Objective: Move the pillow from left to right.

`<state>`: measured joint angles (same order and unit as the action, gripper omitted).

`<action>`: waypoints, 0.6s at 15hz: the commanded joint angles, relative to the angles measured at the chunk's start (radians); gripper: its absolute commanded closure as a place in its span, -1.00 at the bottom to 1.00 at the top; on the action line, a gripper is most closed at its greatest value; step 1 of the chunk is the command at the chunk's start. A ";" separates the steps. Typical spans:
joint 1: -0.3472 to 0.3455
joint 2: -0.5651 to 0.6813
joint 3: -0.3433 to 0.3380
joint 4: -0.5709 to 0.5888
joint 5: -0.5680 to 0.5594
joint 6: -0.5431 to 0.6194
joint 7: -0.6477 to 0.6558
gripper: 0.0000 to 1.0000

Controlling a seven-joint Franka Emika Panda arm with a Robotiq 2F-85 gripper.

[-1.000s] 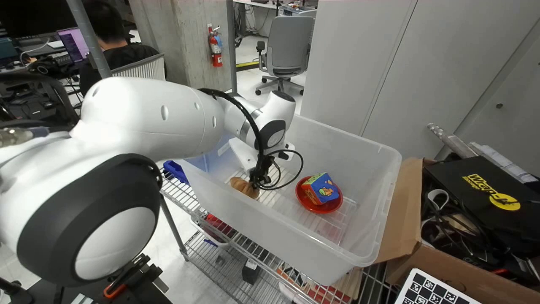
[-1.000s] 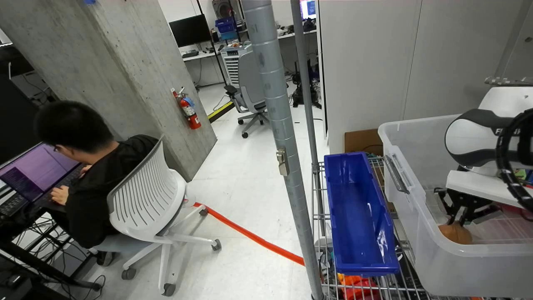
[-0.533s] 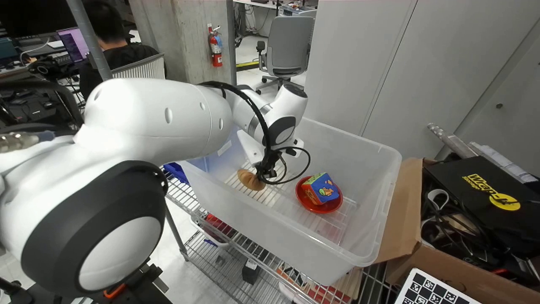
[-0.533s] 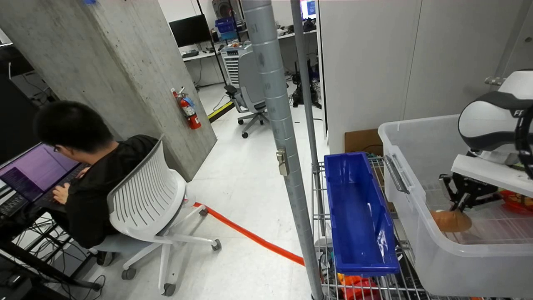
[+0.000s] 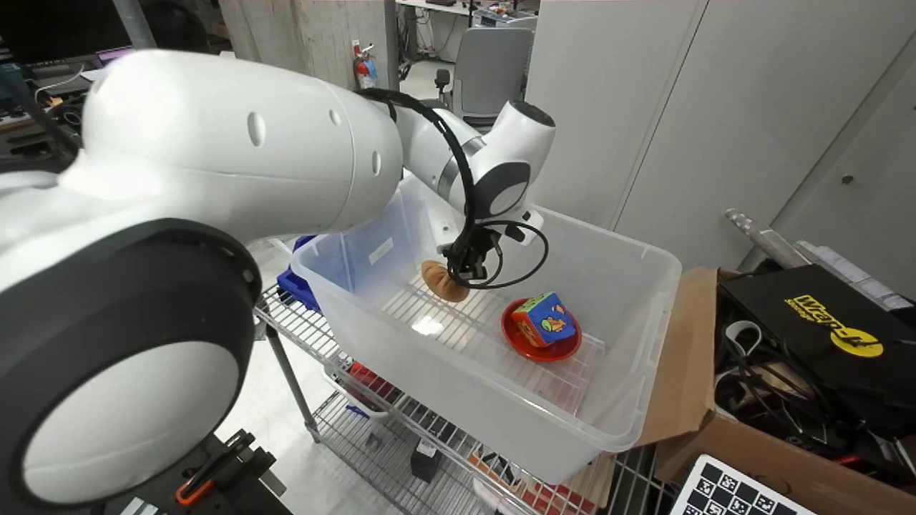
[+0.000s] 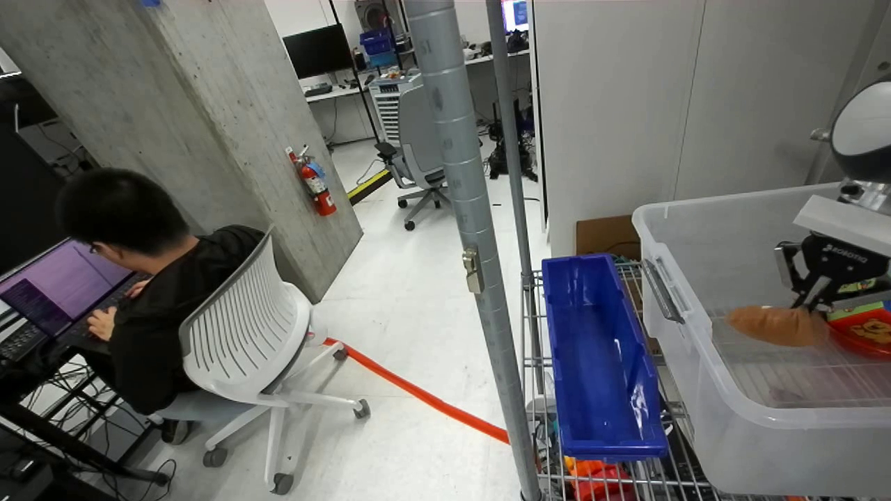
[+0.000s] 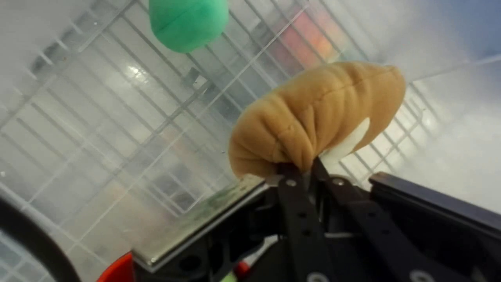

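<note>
- Inside the big clear bin (image 5: pixel 608 279), the tan pillow (image 7: pixel 313 117) hangs above the bottom, left of the red bowl (image 5: pixel 517 345) in both exterior views.
- The gripper (image 7: pixel 305 167) pinches the pillow, its tips squeezed close with a bunched-up fold between them.
- A white patch shows on the pillow's side.
- Tilted in the bowl is a toy block (image 5: pixel 549 315) with blue, green and orange sides.
- From the left, the white arm (image 5: pixel 236 150) reaches over the bin in an exterior view.
- A smooth green thing (image 7: pixel 188 23) is in the wrist view, apart from the pillow. I can't tell what it is.
- Just left of the clear bin, a blue tray (image 6: pixel 602 362) sits on a wire shelf (image 5: pixel 315 330).
- Right of the clear bin, a brown cardboard box (image 5: pixel 683 350) holds a black case (image 5: pixel 773 350) with yellow words.
- Far to the left, a person (image 6: pixel 156 341) in black sits on a white chair (image 6: pixel 257 362), facing a purple screen (image 6: pixel 76 271).
</note>
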<state>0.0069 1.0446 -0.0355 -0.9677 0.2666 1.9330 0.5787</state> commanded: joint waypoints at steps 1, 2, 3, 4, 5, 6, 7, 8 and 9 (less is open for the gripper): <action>-0.031 -0.090 -0.050 -0.140 -0.007 -0.005 0.109 0.96; -0.040 -0.096 -0.067 -0.167 -0.011 0.009 0.135 0.96; -0.051 -0.101 -0.080 -0.192 -0.013 0.015 0.156 0.96; -0.061 -0.102 -0.090 -0.211 -0.014 0.015 0.169 0.96; -0.075 -0.093 -0.094 -0.221 -0.011 0.017 0.173 0.96; -0.087 -0.082 -0.096 -0.230 -0.009 0.025 0.167 0.96; -0.097 -0.068 -0.094 -0.234 -0.009 0.034 0.150 0.96; -0.104 -0.050 -0.091 -0.234 -0.012 0.043 0.132 0.96; -0.110 -0.036 -0.091 -0.233 -0.015 0.046 0.125 0.96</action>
<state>-0.0932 0.9936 -0.1309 -1.1778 0.2626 1.9510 0.7144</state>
